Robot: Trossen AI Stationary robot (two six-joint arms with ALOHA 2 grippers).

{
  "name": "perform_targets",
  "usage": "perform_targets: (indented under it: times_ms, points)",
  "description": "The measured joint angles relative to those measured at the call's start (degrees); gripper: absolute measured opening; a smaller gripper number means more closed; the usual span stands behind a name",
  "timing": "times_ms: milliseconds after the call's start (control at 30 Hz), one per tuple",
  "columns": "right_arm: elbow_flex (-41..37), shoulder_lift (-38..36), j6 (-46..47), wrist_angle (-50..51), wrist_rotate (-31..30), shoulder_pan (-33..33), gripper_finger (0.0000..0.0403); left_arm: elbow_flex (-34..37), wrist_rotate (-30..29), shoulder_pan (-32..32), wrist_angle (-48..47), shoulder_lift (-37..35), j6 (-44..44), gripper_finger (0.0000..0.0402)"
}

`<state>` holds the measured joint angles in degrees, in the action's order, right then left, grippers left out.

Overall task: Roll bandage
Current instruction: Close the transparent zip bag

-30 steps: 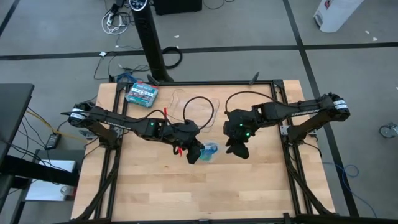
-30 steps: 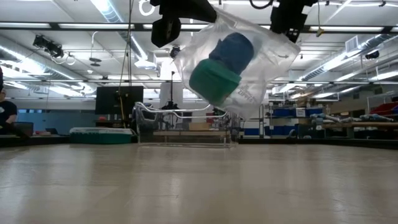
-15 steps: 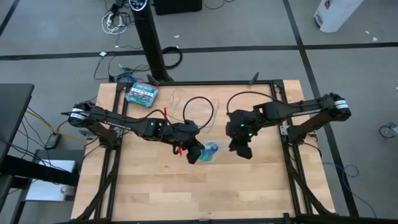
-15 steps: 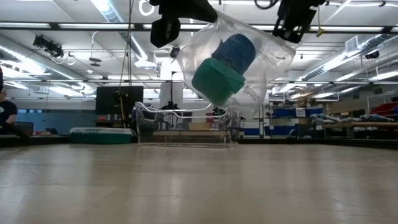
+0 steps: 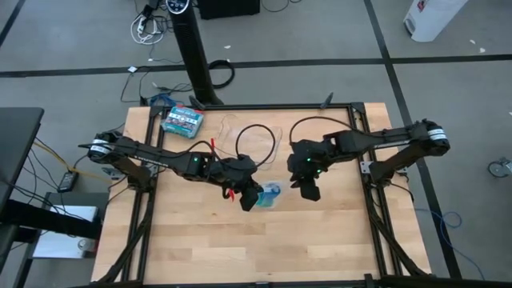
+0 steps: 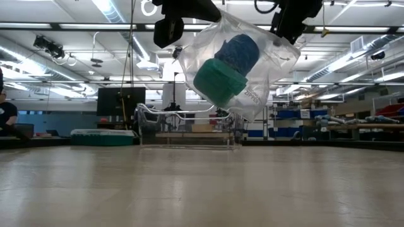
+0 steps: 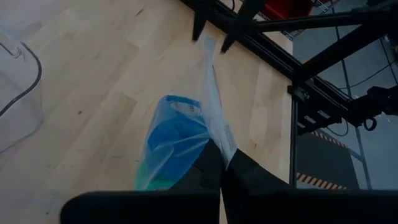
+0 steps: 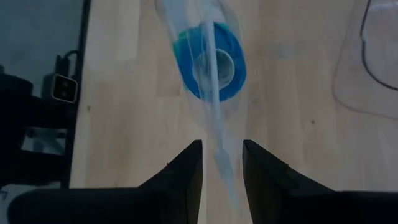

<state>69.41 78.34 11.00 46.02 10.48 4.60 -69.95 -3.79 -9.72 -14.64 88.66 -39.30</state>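
While my left gripper (image 7: 221,163) pinches one edge of the clear plastic bag (image 6: 252,69) above the table (image 5: 208,240), the blue bandage (image 6: 237,52) roll hangs inside over a green roll (image 6: 218,82); my right gripper (image 8: 221,163) stands apart around the bag's far edge.

Blue bandage (image 6: 237,52), teal-green roll (image 6: 218,82).

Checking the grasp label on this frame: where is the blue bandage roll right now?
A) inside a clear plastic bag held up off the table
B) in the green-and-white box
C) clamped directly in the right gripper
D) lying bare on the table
A: the low view shows the blue bandage roll beside a teal-green roll inside a clear plastic bag hanging above the table, one corner pinched by the left gripper.
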Motion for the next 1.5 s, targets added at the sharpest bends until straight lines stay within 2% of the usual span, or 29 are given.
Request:
perform_targets:
  times_ms: [133,233,467,1300,1400,1500]
  points:
    - [0.00,2.16,-0.21,0.18,0.18,0.02,0.0106,0.00,0.00,0.00,0.11,0.00,-0.25,0.0003]
    - [-0.04,2.31,-0.61,0.41,0.24,0.04,0.0093,0.00,-0.01,0.00,0.13,0.00,-0.34,0.0003]
    - [-0.39,2.30,-2.59,0.30,3.43,-0.52,0.0008,0.00,-0.02,0.00,0.12,0.00,-0.28,0.0003]
    - [-0.98,2.28,-1.91,6.39,5.86,-1.01,0.0000,0.00,-0.17,0.02,0.23,0.00,-0.19,0.0003]
    - [-1.18,1.85,-0.62,4.46,5.88,-1.01,0.0013,0.00,0.02,0.02,0.22,0.00,-0.19,0.0003]
    - [-1.14,0.66,2.23,0.95,5.85,-1.66,0.0046,-0.02,0.02,0.00,0.49,0.00,-0.20,0.0003]
